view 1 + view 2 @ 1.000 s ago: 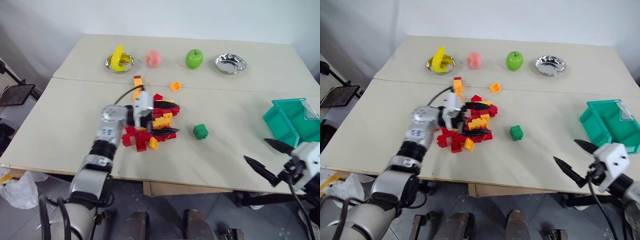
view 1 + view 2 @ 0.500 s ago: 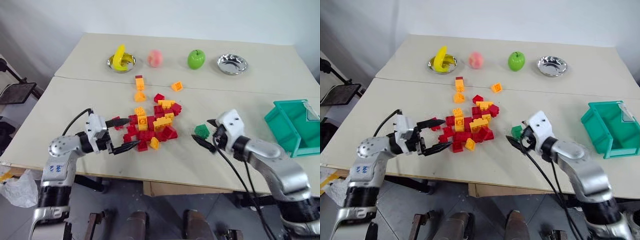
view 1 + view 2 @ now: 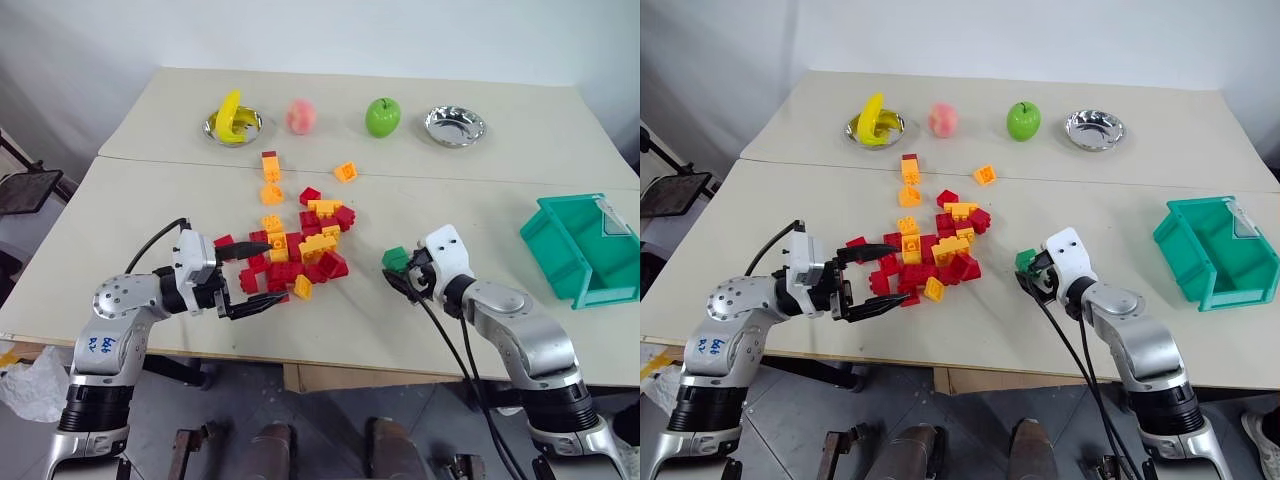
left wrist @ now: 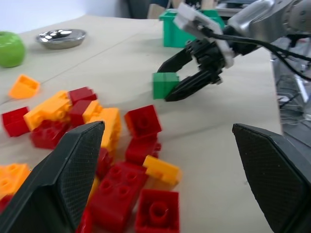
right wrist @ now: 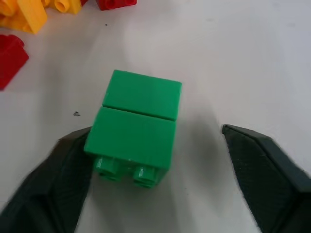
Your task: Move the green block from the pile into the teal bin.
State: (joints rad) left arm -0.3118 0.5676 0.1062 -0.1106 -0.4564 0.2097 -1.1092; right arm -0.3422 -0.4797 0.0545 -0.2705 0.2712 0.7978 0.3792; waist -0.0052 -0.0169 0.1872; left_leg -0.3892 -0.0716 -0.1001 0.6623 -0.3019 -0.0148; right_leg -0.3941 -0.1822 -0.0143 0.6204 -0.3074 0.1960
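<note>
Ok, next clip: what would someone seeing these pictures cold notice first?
Probably the right tool near the table's front edge, its black fingers either side of the green block, which lies on its side with a gap to one finger. Next, the pile of red, orange and yellow bricks mid-table, with the open left tool beside it. The teal bin stands at the right edge.
</note>
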